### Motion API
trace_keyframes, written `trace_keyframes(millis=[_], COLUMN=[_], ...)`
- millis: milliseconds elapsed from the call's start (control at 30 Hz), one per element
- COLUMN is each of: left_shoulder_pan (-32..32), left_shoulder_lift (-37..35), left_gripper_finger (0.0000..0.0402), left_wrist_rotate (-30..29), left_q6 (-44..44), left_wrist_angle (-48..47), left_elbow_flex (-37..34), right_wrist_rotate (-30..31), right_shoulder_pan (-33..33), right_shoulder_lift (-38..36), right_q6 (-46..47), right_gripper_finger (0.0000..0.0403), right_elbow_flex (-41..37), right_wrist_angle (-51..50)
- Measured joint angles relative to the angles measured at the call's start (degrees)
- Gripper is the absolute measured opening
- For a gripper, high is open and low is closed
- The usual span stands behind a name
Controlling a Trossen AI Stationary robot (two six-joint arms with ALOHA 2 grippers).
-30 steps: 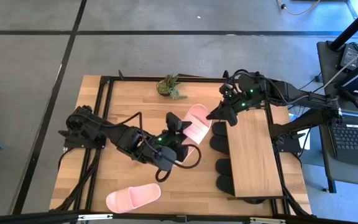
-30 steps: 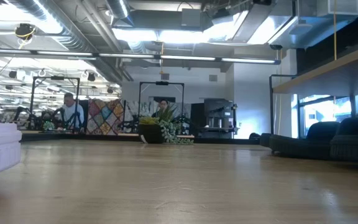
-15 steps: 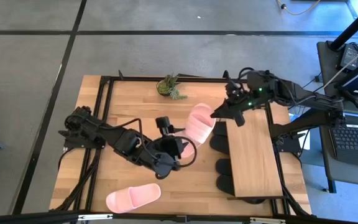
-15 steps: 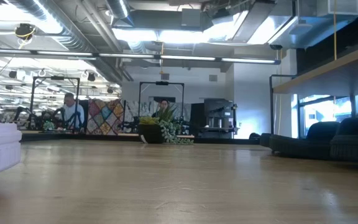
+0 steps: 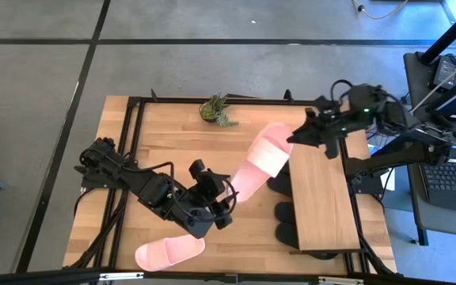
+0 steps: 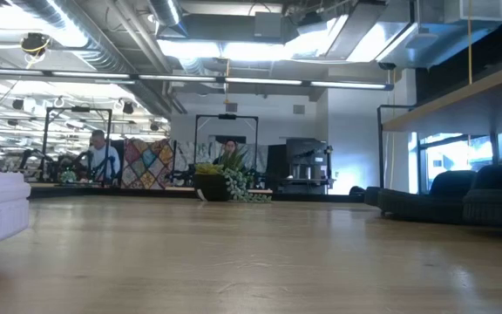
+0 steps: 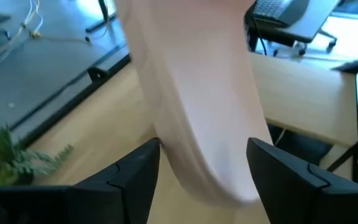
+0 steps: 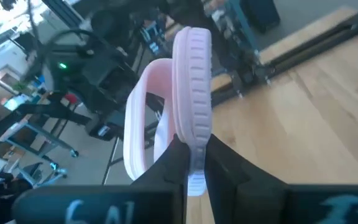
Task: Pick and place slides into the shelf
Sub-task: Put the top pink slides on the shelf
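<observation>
Pink slide (image 5: 258, 161) hangs lifted at frame centre, its toe edge pinched tight in the right gripper (image 5: 298, 136) just above the shelf (image 5: 319, 198). Its heel lies between the left gripper's (image 5: 222, 199) spread fingers (image 7: 129, 180). Black slides (image 5: 285, 212) sit tucked under the shelf's left edge; another pink slide (image 5: 169, 250) rests lower left.

A small potted plant (image 5: 215, 110) is sitting near the far edge of the wooden table (image 5: 172, 142). A laptop (image 5: 452, 176) is lying open on a desk beside the table.
</observation>
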Motion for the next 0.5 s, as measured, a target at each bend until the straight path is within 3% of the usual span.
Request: trace_keyframes(millis=[233,500], left_shoulder_pan=[1.9,8.6], left_shoulder_lift=[0.0,0.0], left_gripper_finger=[0.0232,0.0204], left_wrist_rotate=[-0.2,13.4], left_q6=[-7.0,-0.9], left_wrist_angle=[1.2,10.5], left_elbow_flex=[0.0,0.0], right_wrist_rotate=[1.6,1.6], right_shoulder_pan=[0.0,0.0], right_shoulder_lift=[-4.3,-5.0], right_q6=[-1.1,-1.3], right_gripper_finger=[0.0038,0.0038], right_elbow_flex=[0.0,0.0], right_wrist_angle=[0.0,-1.0])
